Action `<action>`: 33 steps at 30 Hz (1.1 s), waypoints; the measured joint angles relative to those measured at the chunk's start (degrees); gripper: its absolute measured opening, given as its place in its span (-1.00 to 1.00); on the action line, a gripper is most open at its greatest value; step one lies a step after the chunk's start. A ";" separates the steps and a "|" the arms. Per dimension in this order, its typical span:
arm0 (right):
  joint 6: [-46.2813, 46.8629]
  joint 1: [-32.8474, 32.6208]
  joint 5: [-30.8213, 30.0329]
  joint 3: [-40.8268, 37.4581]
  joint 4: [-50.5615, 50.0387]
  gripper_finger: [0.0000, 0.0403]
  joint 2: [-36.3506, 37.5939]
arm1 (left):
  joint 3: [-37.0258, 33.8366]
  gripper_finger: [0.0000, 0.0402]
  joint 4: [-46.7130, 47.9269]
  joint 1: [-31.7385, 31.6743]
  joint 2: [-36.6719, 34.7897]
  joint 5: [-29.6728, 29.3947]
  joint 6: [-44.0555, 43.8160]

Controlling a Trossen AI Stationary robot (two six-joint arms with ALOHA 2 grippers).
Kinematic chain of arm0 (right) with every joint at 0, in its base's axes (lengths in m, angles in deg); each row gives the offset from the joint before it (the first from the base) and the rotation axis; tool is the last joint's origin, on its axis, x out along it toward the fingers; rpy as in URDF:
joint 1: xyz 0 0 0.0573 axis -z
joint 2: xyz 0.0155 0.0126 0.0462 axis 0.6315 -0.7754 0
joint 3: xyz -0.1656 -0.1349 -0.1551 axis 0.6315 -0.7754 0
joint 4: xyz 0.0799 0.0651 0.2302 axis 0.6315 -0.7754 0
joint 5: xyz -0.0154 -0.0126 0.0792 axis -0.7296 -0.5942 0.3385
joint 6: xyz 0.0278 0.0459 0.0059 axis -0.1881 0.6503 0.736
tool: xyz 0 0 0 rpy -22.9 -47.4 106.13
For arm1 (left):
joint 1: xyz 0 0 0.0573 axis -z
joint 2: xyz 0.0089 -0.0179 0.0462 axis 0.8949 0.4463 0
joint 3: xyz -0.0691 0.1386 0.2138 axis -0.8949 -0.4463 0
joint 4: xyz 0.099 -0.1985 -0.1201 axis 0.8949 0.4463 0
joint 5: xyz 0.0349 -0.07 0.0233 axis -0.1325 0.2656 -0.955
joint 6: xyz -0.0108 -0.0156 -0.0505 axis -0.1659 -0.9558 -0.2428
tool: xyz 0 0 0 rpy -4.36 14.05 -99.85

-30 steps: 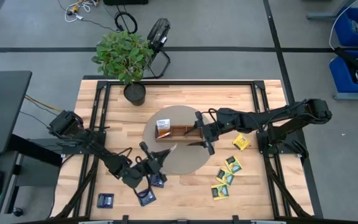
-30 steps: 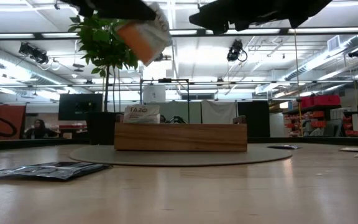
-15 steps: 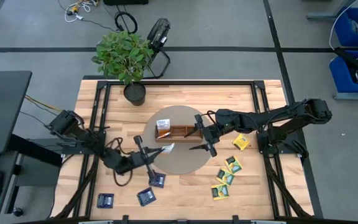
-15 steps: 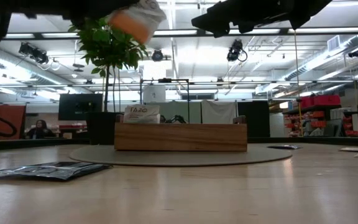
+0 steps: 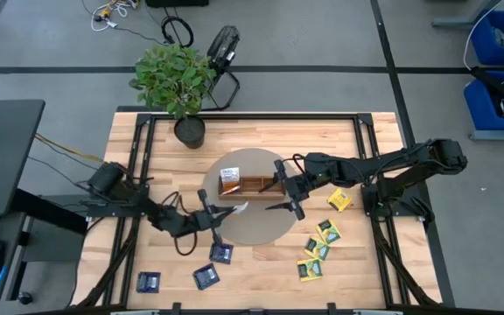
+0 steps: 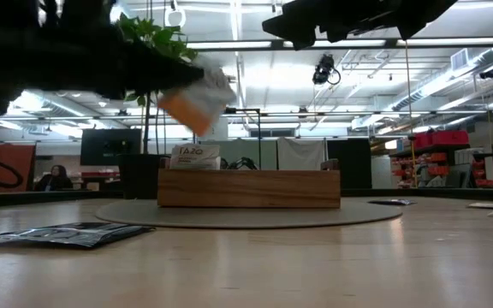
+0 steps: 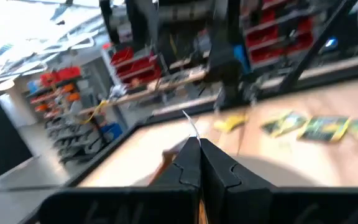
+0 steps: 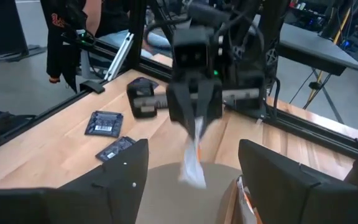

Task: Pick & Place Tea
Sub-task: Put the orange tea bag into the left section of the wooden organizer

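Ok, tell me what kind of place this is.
Most likely a robotics lab or workshop: a butcher-block table on a dark metal frame, shelving with red storage bins behind it, blue bins on the floor, and strip-lit open ceilings.

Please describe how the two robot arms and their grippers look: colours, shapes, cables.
Both arms are dark, almost black, built of slim jointed segments. The left gripper has a boxy black wrist block with a small green light, and black cables loop beside it. The right gripper has two broad, flat, dark fingers. No markings can be made out.
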 joint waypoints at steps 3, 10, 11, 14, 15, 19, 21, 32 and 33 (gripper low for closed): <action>0.49 0.00 -0.03 0.00 0.70 0.28 0.00 | 0.00 -0.99 -0.38 -1.42 2.95 -0.27 -0.36; 1.58 0.00 -0.09 0.00 1.39 0.28 -0.01 | 0.03 -0.99 -0.65 -4.82 4.39 -0.44 0.34; 1.58 0.00 -0.12 0.00 1.41 0.28 0.00 | 0.04 -0.99 -0.67 -5.28 4.37 -0.44 0.99; 1.77 0.00 -0.13 0.00 1.37 0.28 -0.02 | 0.04 -0.99 -0.62 -6.77 4.37 -0.42 2.14; 1.90 0.00 -0.13 0.00 1.37 0.28 0.00 | 0.04 -0.99 -0.60 -7.35 4.37 -0.45 2.29; 2.66 -0.05 -0.14 0.00 1.04 0.28 0.00 | -0.02 -0.99 -0.34 -9.49 4.37 -1.17 2.75; 2.38 -0.31 -0.16 0.00 0.33 0.28 0.00 | -0.02 -0.99 -0.17 -10.51 4.37 -1.44 3.63; 1.01 -2.56 -1.15 0.00 -0.10 0.28 0.00 | -0.02 -0.99 -0.08 -15.25 4.37 -1.60 6.16; 0.64 -2.69 -1.67 0.00 -0.21 0.28 0.00 | -0.02 -0.99 -0.07 -15.59 4.37 -1.60 6.16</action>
